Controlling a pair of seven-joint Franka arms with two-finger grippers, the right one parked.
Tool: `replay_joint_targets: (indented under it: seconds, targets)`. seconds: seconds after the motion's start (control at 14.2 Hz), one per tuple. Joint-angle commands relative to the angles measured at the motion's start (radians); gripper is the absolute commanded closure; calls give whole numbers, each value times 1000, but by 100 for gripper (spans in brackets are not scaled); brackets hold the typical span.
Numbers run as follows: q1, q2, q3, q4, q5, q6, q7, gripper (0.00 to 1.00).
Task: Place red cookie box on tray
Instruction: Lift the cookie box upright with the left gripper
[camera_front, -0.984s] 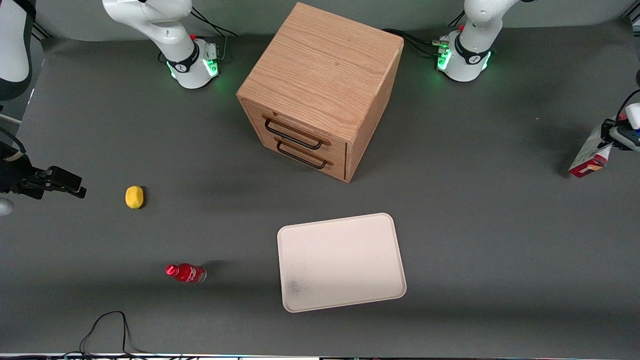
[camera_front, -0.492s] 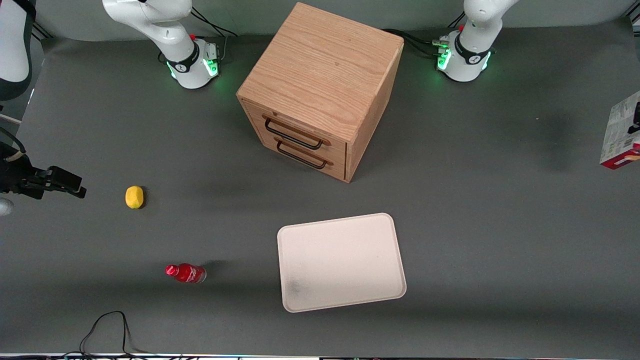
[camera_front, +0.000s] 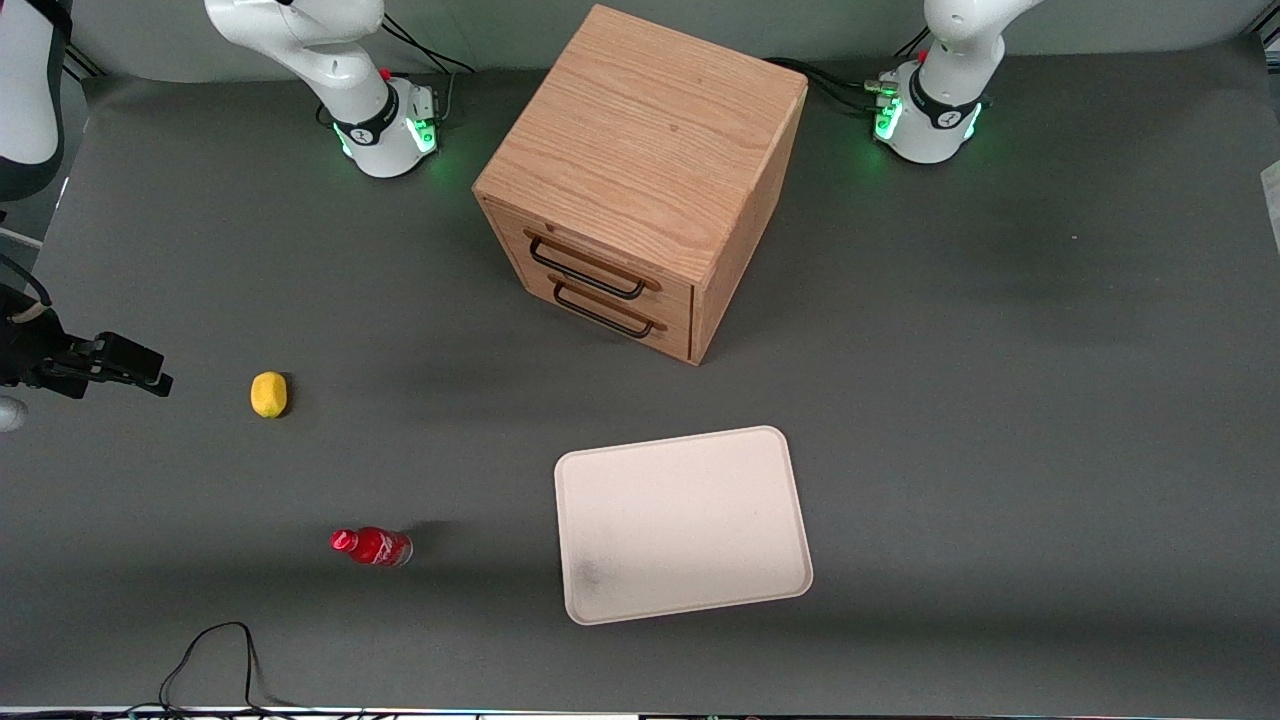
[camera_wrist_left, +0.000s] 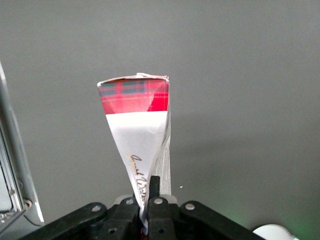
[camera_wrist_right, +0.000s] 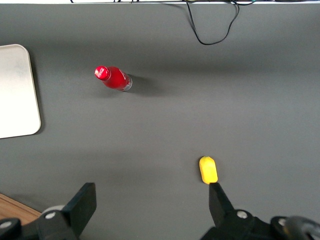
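— Anything you can actually read from here?

— Barely. The red cookie box (camera_wrist_left: 136, 131), clamped between the fingers of the left gripper (camera_wrist_left: 149, 207), carries slanted gold cursive down its white panel, below a red tartan band. It looks like a signature, but I can't make out the letters.

— And the small red bottle (camera_front: 372, 546)?

— White script on its label, too small to read.

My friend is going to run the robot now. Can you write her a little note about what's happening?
Gripper: shut on the red cookie box, held in the air at the working arm's end of the table.
Tray: on the table in front of the drawer cabinet, nothing on it.
Done: box picked up.
Left: carry it over the tray, lower it, let go.
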Motion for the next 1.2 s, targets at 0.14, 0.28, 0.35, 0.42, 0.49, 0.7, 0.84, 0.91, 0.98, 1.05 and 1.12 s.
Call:
replay_joint_targets:
  seconds: [0.14, 0.28, 0.35, 0.42, 0.49, 0.7, 0.84, 0.91, 0.98, 1.05, 1.12]
  targets:
    - [-44, 17, 11, 149, 8, -111, -130, 100]
    - [-48, 17, 10, 154, 11, -111, -130, 100]
    - [-58, 21, 10, 154, 9, -110, -130, 100]
    - [-77, 24, 10, 154, 9, -105, -128, 100]
    - [-107, 29, 10, 154, 9, -99, -130, 100]
    - [-236, 52, 11, 157, 21, -95, -194, 100]
    - [-323, 72, 11, 174, 38, -95, -273, 100]
    - [-369, 83, 11, 180, 49, -95, -322, 100]
    - [-414, 98, 11, 192, 54, -96, -365, 100]
    - [-458, 112, 11, 208, 54, -104, -407, 100]
    - [-495, 121, 11, 217, 54, -104, -460, 100]
